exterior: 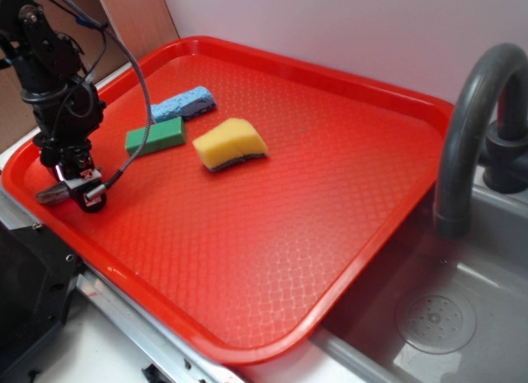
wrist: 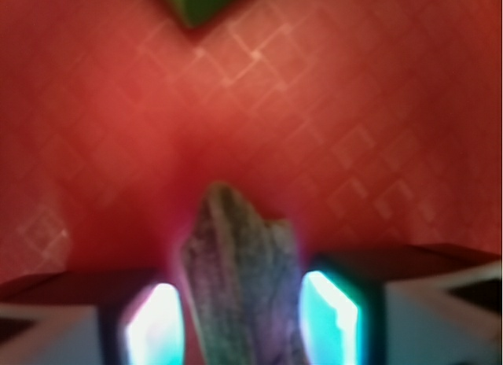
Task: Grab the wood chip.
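Nearest the wrist lens, we see the chip (wrist: 244,278) lying between the two pads (wrist: 334,314) of the gripper (wrist: 244,318), its tip pointing ahead over the tray (wrist: 377,105). The pads sit just beside its flanks; we cannot tell whether they press it. We judge the chip light, thin, stiff, rough enough to resist slipping, perhaps brittle at the points; take it across the middle. In the exterior view the gripper (exterior: 73,189) is low at the tray's left edge, the chip (exterior: 51,194) jutting out. The green block (exterior: 155,138) lies beyond, cropped and blurred in the wrist view.
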Tool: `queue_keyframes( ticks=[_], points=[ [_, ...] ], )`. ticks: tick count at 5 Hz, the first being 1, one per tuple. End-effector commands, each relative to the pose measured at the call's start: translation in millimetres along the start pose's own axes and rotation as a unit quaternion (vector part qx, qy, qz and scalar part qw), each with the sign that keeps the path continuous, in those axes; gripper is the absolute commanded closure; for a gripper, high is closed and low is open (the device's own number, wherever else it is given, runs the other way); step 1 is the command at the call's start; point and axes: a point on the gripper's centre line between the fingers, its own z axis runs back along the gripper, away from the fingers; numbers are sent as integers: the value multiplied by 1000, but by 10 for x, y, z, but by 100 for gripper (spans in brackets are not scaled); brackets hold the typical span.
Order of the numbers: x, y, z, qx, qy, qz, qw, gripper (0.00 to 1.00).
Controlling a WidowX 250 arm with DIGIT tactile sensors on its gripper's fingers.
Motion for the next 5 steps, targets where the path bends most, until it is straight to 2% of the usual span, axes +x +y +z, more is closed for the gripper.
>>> queue_keyframes(
  ticks=[1, 2, 3, 5],
  points=[
    [-92, -2, -175, -3, 28, 3, 1000, 100],
    [-52, -3, -58, -3, 19, 8, 1000, 100],
    [48, -12, 221, 3, -8, 25, 1000, 100],
    [124, -284, 813, 16, -65, 12, 998, 100]
  ],
)
